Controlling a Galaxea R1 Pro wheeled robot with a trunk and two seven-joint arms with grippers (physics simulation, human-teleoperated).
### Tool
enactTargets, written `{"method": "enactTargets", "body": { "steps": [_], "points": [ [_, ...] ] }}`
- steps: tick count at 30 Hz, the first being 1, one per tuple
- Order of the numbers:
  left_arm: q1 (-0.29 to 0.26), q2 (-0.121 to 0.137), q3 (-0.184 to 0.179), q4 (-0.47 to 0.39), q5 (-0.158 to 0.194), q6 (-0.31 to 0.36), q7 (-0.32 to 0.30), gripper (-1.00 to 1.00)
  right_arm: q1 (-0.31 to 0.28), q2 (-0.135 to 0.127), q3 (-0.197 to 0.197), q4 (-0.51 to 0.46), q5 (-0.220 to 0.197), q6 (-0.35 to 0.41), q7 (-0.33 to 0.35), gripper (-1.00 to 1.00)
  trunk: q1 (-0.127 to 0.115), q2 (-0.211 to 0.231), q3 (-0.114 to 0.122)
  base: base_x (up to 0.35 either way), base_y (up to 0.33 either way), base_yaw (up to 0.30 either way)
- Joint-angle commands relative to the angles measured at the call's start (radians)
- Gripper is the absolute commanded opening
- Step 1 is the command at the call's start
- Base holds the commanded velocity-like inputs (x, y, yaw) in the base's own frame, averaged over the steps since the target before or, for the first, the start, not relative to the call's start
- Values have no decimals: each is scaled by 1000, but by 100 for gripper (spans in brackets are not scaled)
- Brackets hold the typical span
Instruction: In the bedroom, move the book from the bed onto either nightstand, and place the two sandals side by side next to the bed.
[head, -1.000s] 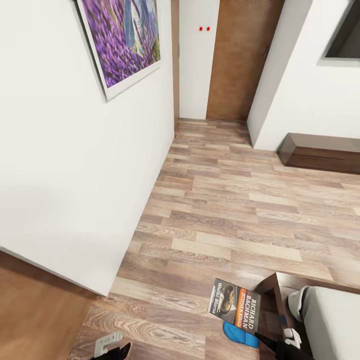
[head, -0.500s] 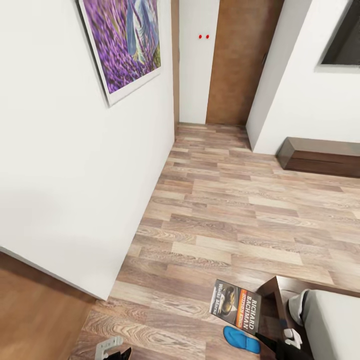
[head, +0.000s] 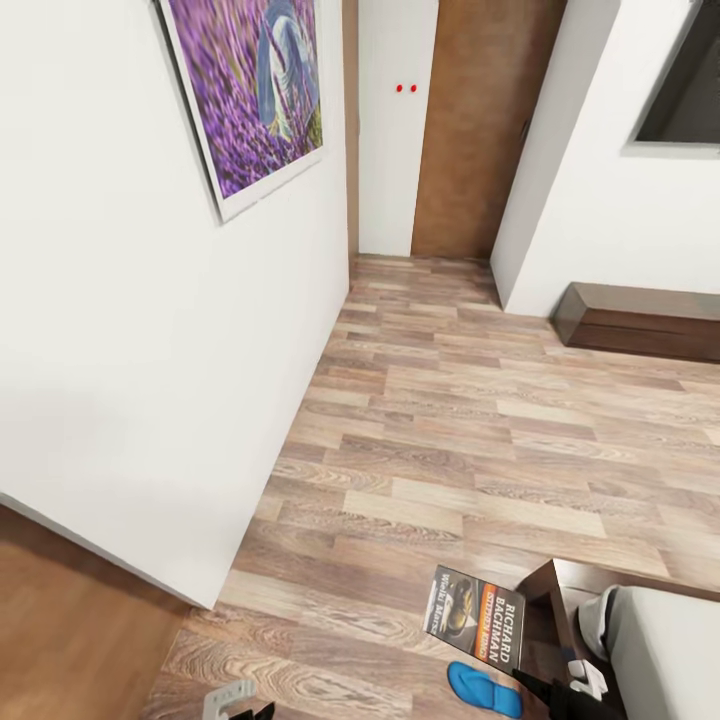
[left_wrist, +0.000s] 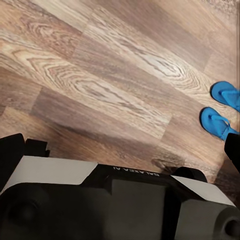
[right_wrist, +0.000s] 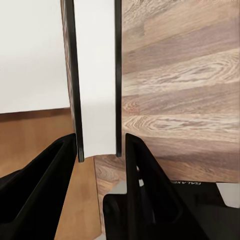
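So, head view. Book (head: 477, 618) low and right of centre, cover facing the camera, off the bed (head: 665, 650) and carried at the tip of the right gripper (head: 528, 682) in the bottom right corner. Bed corner shows at the lower right edge, dark frame and pale mattress. One blue sandal (head: 483, 689) on the floor (head: 450, 440) just under the book, near the bed frame. Low cabinet (head: 640, 318) against the wall at the right edge; it is long, so I judge it is not the nightstand. Left gripper (head: 236, 702) at the bottom edge, left of centre.

Left wrist view. Two sandals (left_wrist: 224, 109) at the right edge, close together, roughly parallel on the planks, not quite level with each other. Left gripper's body fills the lower frame; fingertips hidden, so I cannot tell how its jaws stand.

Right wrist view. Right gripper (right_wrist: 100, 145) has its two dark fingers closed against the book (right_wrist: 95, 75), seen edge-on, standing up between them.

Progress, as judged: book lifted from the bed, not yet on a nightstand. Sandals near the bed; whether they need tidying I cannot say.

Count: one book, two sandals, one bed, two grippers.
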Motion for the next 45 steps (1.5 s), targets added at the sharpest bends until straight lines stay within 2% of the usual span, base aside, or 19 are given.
{"method": "enactTargets", "body": {
  "steps": [1,17,45],
  "points": [
    [-1,-1,4,1,9,1,-6,100,0,0,-7,0,0,11,4,-100,0,-1,1,0,0,0],
    [-1,-1,9,3,16,6,-7,100,0,-3,-7,0,0,11,2,-100,0,-1,27,0,0,0],
    [-1,4,7,3,8,-2,-4,100,0,-5,-8,0,-1,10,1,-100,0,-1,73,0,0,0]
  ]
}}
